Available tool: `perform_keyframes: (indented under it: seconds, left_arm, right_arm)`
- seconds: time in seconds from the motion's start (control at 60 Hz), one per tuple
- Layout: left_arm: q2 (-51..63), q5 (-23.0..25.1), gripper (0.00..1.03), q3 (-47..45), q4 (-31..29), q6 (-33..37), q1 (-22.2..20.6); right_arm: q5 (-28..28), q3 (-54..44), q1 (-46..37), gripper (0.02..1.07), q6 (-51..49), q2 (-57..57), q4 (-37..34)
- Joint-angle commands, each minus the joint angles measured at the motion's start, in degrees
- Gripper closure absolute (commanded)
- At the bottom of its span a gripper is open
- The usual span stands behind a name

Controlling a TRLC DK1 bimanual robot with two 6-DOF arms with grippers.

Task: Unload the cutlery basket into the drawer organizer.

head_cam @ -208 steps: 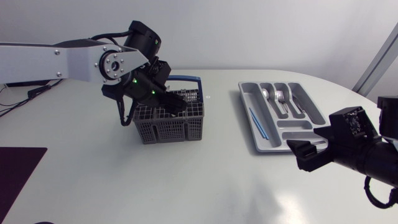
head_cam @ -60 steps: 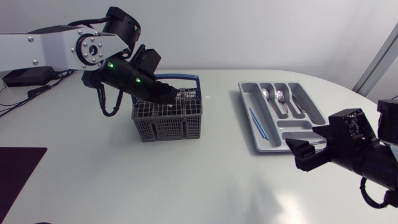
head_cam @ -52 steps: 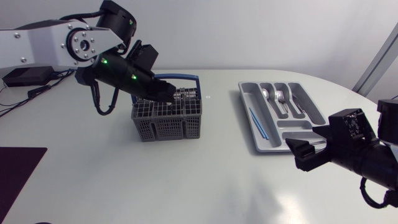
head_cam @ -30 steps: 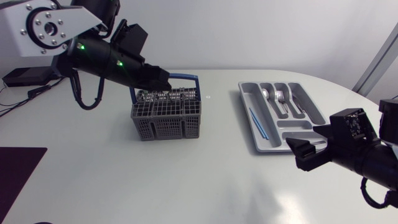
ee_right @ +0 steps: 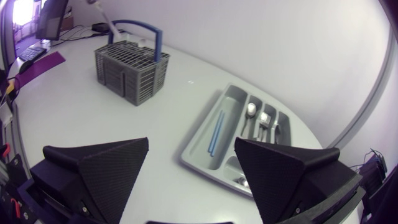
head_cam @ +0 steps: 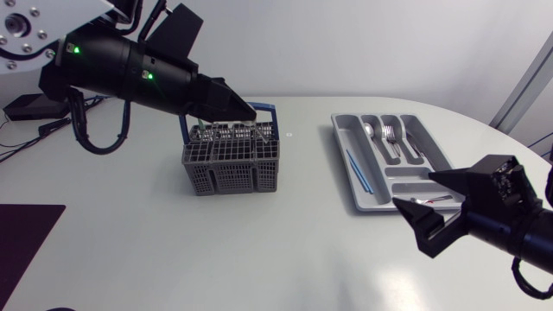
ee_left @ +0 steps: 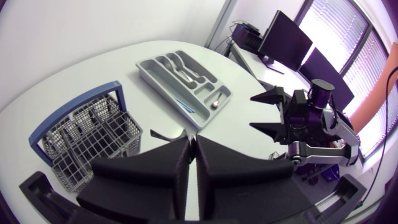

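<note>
The grey cutlery basket (head_cam: 232,166) with a blue handle stands left of the table's middle, with silver cutlery in its back compartments. My left gripper (head_cam: 249,113) hangs well above it, shut. In the left wrist view the fingertips (ee_left: 191,142) press together over the basket (ee_left: 81,140), and a piece of cutlery shows between them. The grey drawer organizer (head_cam: 341,123) lies at the right and holds a spoon (head_cam: 370,131), forks (head_cam: 389,134) and two thin blue sticks (head_cam: 358,168). My right gripper (head_cam: 413,190) stands open at the organizer's near corner, empty (ee_right: 191,143).
Bare white tabletop lies between the basket and the organizer (ee_right: 227,104) and along the front. A dark purple mat (head_cam: 26,233) covers the front left corner. The table's rounded edge runs close behind the organizer.
My left arm has lifted up and out of the basket, its gripper staying shut. The right gripper has tipped slightly at the organizer's near corner.
</note>
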Motion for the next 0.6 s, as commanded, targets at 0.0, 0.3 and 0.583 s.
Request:
perform_keyframes:
  seconds: [0.0,0.3,0.583]
  left_arm:
    - [1.6,2.9,1.00,-1.3,-0.8,3.4,-0.2]
    - [7.2,7.5,1.00,0.6,-3.3,12.1,-5.6]
    - [13.5,14.2,1.00,6.6,-10.3,20.8,-10.4]
  right_arm:
    - [-2.4,2.8,2.0,0.07,-2.7,0.4,-2.8]
    - [-4.5,8.5,13.3,0.10,-5.6,2.8,-6.1]
    - [-7.4,9.6,16.9,0.10,-11.0,8.9,-3.9]
